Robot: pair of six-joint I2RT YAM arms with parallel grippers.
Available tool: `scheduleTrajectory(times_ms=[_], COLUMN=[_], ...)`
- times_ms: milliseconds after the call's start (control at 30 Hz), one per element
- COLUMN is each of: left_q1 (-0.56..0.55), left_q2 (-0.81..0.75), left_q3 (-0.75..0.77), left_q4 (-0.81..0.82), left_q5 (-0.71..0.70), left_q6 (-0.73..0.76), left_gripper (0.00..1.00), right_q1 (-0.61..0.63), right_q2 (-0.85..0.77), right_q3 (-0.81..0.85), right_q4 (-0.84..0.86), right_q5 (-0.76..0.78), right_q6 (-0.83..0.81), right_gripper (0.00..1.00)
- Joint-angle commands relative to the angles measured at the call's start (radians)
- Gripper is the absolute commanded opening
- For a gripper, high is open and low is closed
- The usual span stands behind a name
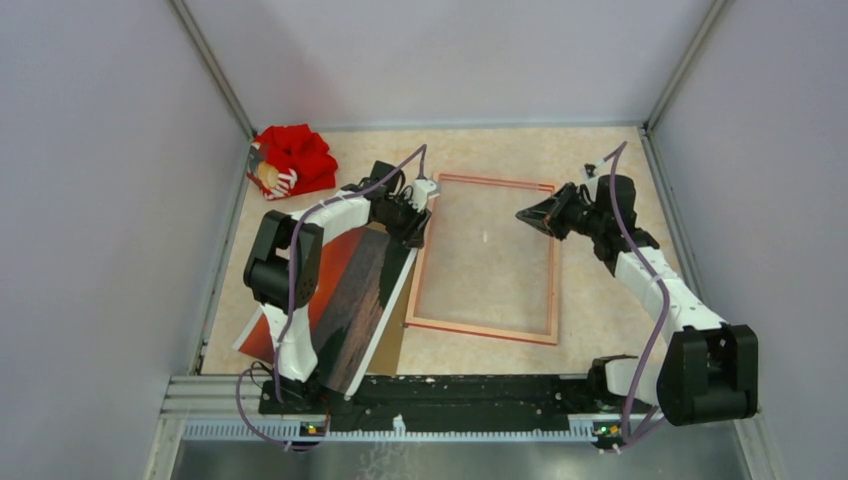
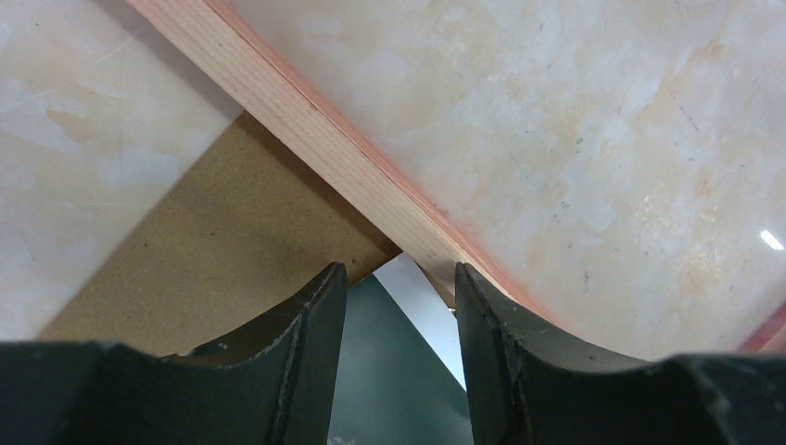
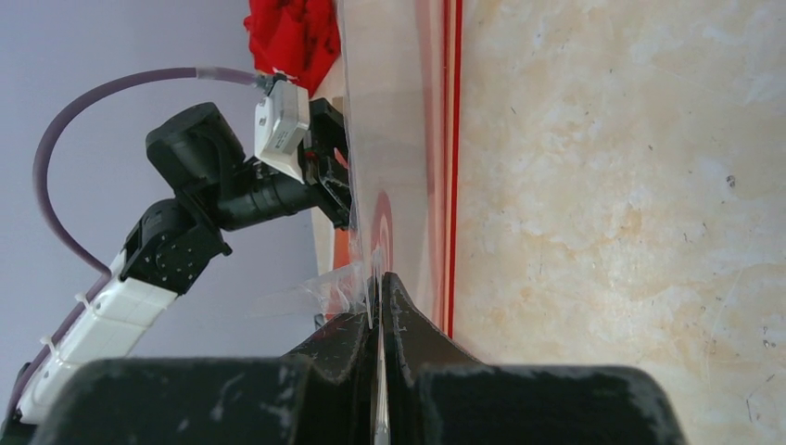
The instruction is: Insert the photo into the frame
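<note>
The frame (image 1: 480,330) lies flat mid-table, pale wood back up, with red edges. The sunset photo (image 1: 355,290) lies face up left of it, on a brown hardboard panel (image 1: 393,345), partly under my left arm. My left gripper (image 1: 412,225) is open over the photo's far corner, beside the frame's left rail. In the left wrist view its fingertips (image 2: 397,273) straddle the photo's white-bordered corner (image 2: 399,371), with the frame rail (image 2: 315,139) just beyond. My right gripper (image 1: 525,215) is shut on a clear thin sheet (image 3: 389,139), held edge-on over the frame (image 3: 452,139).
A crumpled red cloth (image 1: 295,160) lies at the back left corner. Grey walls enclose the table on three sides. The hardboard panel (image 2: 213,232) reaches under the frame's left rail. My left arm (image 3: 232,185) shows in the right wrist view.
</note>
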Motion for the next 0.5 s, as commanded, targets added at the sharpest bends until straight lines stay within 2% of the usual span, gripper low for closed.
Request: scheduleTrajectory(times_ms=[0,467], left_q1=[-0.002,-0.003], left_q2=[-0.025,-0.030], left_q3=[-0.015,-0.023], left_q4=[0.014,0.016], left_q5=[0.010,0.018], left_q6=[0.024,0.028], left_gripper=[0.53,0.52], right_q1=[0.015,0.014], right_q2=[-0.026,-0.054], right_q3=[0.017,-0.021], right_q4=[-0.001,-0.028], right_q5=[0.003,0.043], right_q6=[-0.001,-0.034], right_gripper=[0.00,0.00])
